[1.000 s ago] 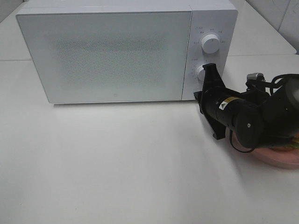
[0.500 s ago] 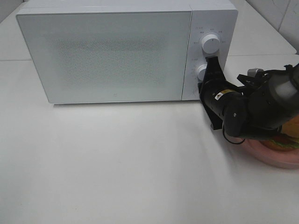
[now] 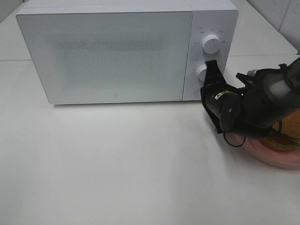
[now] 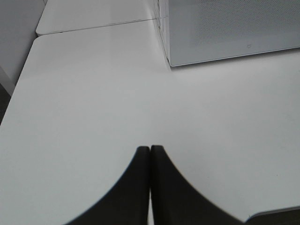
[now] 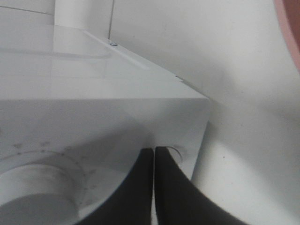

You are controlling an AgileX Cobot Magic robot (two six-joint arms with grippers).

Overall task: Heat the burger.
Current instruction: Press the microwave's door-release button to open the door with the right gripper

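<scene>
The burger (image 3: 285, 142) lies on a round pink plate (image 3: 274, 158) at the table's right edge, half hidden behind my right arm. My right gripper (image 3: 209, 64) is shut with nothing in it. Its tips rest against the control panel of the white microwave (image 3: 108, 51), right beside the lower knob (image 3: 201, 73). In the right wrist view the shut fingertips (image 5: 146, 157) press the panel between that knob (image 5: 33, 197) and a small round button (image 5: 180, 151). The microwave door is closed. My left gripper (image 4: 150, 150) is shut and empty above bare table.
The upper knob (image 3: 211, 43) sits above the lower one. The white table (image 3: 117, 164) spreads in front of the microwave. A corner of the microwave (image 4: 225, 28) shows in the left wrist view. The plate's rim (image 5: 291, 33) edges the right wrist view.
My right arm has rolled and lifted a little while its tips stayed at the lower knob. More of the burger now shows behind it.
</scene>
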